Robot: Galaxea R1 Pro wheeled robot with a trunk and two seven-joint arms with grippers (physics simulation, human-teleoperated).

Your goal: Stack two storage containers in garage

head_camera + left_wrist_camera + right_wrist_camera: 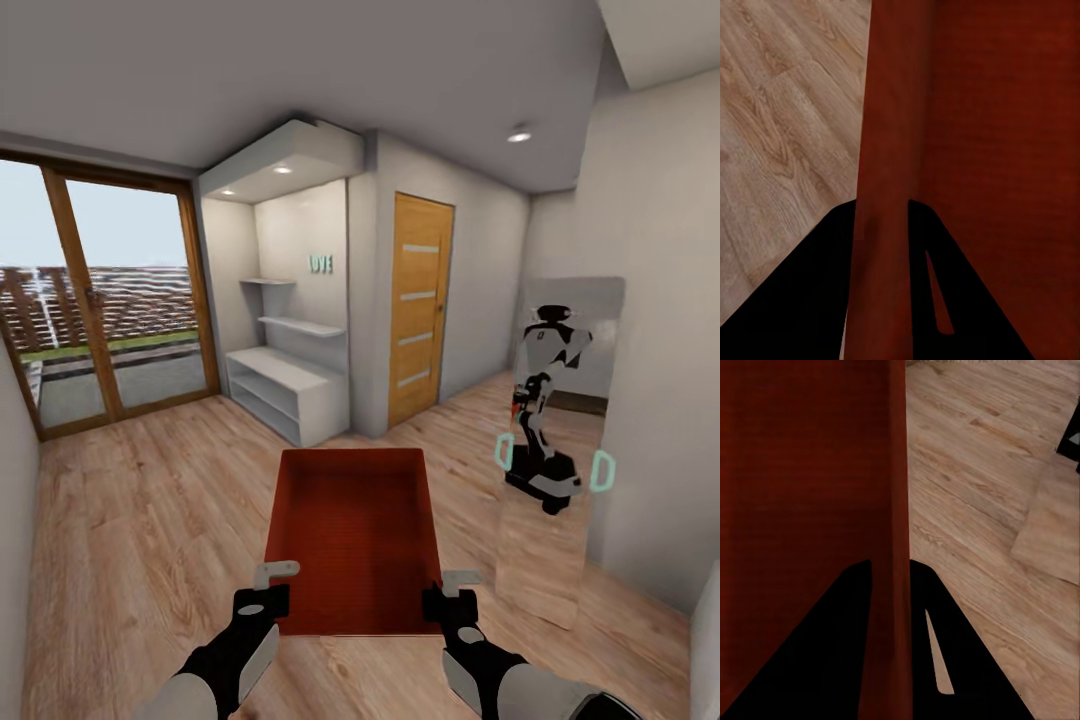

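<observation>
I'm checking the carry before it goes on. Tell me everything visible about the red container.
The storage container is an orange-red, open-topped rectangular bin with thin plain walls, empty inside. It is held level above the wood-plank floor. The left claw pinches its left wall, the right claw its right wall, both near the robot's end.

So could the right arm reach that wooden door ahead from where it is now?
Probably not. The right gripper is shut on the storage container, sharing the load with the left gripper, and the wooden door stands far across the wood floor.

Both claws grip one orange-red container [352,540].
</observation>
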